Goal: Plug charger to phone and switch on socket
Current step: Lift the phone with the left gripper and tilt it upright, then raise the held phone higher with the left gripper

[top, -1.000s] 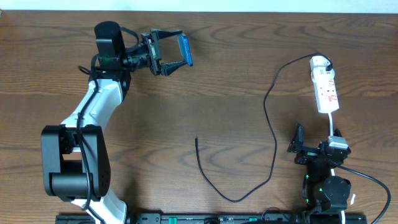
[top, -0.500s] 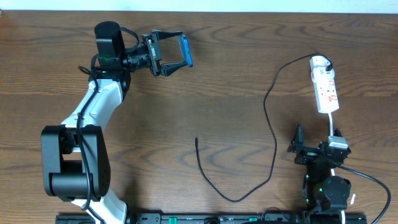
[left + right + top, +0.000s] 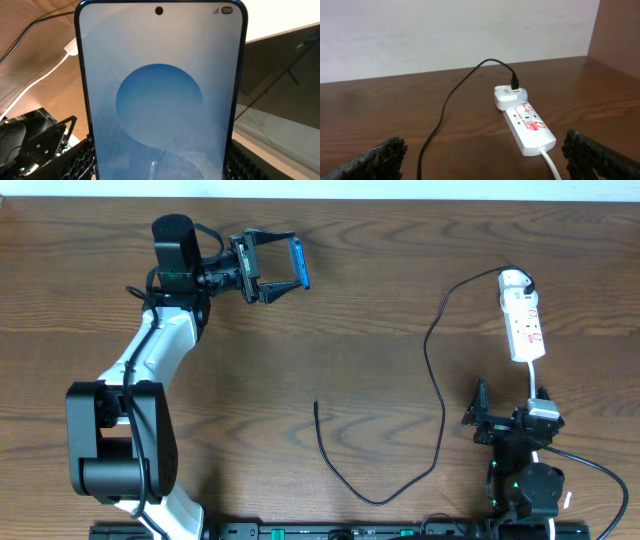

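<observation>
The phone [image 3: 160, 100] is held clamped in the left claw [image 3: 290, 260] near the table's far edge. The right claw [image 3: 508, 408] is spread wide, empty, near the socket [image 3: 524, 323]. The charger [image 3: 441, 405] tip is seen mid-table, ungripped; it is judged due to be picked up next.

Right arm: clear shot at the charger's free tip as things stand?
Probably yes. The right gripper is open and empty, and only the charger's own loop lies on the table between it and the tip. It is a sideways stretch, though.
</observation>
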`<state>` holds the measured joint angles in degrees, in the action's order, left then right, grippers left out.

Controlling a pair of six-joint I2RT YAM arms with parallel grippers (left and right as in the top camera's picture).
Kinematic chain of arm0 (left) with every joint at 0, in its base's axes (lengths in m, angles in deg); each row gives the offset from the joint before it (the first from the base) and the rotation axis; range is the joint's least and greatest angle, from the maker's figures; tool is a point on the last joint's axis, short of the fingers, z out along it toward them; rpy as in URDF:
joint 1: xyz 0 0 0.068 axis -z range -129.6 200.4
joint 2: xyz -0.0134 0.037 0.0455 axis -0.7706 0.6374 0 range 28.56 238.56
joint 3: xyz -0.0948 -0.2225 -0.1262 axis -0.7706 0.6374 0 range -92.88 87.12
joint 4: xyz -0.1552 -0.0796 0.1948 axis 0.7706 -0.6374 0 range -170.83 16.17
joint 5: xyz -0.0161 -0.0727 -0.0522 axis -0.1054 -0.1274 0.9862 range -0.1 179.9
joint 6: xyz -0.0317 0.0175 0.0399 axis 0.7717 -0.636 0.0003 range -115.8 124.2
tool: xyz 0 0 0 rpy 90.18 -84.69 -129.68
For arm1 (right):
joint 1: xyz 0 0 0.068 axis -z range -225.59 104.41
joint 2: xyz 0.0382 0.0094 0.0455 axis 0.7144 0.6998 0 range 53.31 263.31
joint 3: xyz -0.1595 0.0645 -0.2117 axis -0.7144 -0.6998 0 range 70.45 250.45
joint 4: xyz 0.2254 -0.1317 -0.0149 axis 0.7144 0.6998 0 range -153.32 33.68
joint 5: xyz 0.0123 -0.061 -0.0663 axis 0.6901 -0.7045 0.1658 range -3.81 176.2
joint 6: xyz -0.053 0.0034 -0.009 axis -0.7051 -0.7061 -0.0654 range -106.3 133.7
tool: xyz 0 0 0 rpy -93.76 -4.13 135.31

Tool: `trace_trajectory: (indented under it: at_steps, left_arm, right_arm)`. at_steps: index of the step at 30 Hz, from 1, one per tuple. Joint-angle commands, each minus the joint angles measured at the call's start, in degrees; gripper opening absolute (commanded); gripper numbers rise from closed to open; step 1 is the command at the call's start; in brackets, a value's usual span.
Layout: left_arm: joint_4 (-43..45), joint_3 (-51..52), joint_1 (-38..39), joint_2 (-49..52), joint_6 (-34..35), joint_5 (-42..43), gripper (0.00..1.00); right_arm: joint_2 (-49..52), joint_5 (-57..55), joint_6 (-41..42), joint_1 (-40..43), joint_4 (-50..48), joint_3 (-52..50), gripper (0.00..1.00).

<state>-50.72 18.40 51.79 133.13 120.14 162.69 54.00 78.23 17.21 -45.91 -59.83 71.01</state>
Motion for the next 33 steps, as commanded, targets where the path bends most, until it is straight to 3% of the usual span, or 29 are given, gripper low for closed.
trace_trajectory:
  at_steps: [1,25,30,33]
  left_arm:
    - [0.5,-0.61,-0.13,-1.14,3.54,1.79,0.07]
    - [0.52,-0.61,-0.13,-1.14,-0.22,1.53,0.07]
    - [0.5,-0.61,-0.13,-1.14,-7.43,-2.12,0.07]
    - [0.5,-0.61,-0.13,-1.14,-15.5,-7.17,0.07]
  right_arm:
    - [-0.31,-0.46,0.74,-0.52,-0.04,-0.24,0.99]
    - [-0.31,-0.46,0.72,-0.52,-0.02,-0.24,0.99]
    - [-0.31,-0.46,0.72,-0.52,-0.02,-0.24,0.99]
    - [-0.31,-0.48,0.74,-0.52,-0.02,-0.24,0.99]
